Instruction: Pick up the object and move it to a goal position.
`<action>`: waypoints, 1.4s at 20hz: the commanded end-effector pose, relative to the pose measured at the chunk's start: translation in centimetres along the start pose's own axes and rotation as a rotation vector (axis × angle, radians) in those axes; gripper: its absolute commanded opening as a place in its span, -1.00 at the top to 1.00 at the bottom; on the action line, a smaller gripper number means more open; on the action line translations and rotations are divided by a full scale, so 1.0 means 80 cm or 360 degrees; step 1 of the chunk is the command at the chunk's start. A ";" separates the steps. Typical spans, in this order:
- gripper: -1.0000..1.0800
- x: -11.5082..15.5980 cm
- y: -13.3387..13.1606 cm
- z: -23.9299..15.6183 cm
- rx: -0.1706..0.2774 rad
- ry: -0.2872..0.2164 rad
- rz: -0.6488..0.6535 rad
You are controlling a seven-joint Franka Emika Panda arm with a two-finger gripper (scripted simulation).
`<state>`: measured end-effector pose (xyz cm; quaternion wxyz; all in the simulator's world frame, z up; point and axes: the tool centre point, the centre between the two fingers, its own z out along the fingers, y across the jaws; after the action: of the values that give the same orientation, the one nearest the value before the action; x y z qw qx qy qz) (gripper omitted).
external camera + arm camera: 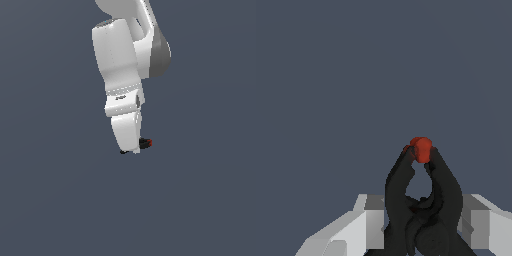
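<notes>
No text, label, brand, number or sign is readable in the exterior view or the wrist view

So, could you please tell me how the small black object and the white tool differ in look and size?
Colour: the object is black with a red tip, while the tool is white. Size: the object is far smaller, with only its ends poking out past the tool in the exterior view. Shape: the object has thin curved prongs meeting at the tip, whereas the tool is blocky. Both sit together, the tool apparently shut on the object.
</notes>
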<state>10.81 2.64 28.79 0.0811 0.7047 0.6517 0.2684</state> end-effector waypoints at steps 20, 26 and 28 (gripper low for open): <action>1.00 0.027 0.105 -0.173 -0.0360 0.0343 -0.0288; 1.00 0.028 0.116 -0.199 -0.0409 0.0393 -0.0325; 1.00 0.028 0.118 -0.204 -0.0417 0.0403 -0.0332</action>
<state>11.25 -0.29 47.20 0.1167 0.5806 0.6851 0.4242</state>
